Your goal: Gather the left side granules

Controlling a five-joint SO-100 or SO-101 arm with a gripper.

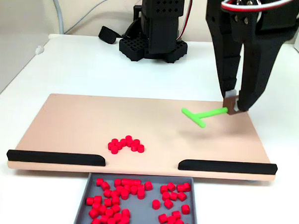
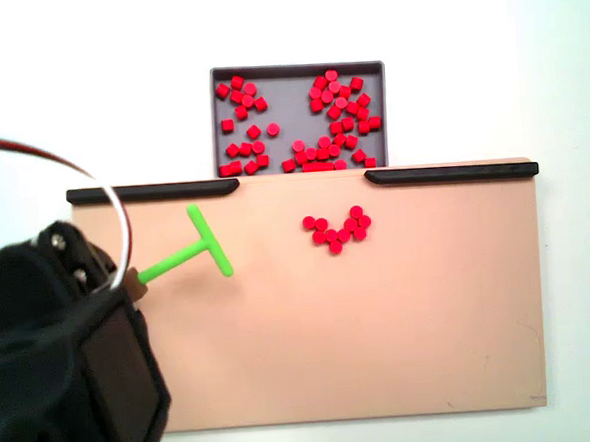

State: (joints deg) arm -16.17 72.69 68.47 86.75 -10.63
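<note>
- Fixed views showed a tan board on a white table, with a pale wall behind.
- Granules lay near the board's middle in an arc. Its long axis ran left-right and its ends pointed at the tray.
- Gripper was clenched on the tool's stem end, at the right.

Lighting is bright, even and diffuse in both fixed views. The white table runs close to overexposed, washing out surface detail in both. Shadows are soft and faint; a pale one lies under the green T-shaped tool. Focus is mildly soft throughout. The arm's black housing, close to the lens, reads as blurred, near-featureless dark mass.
</note>
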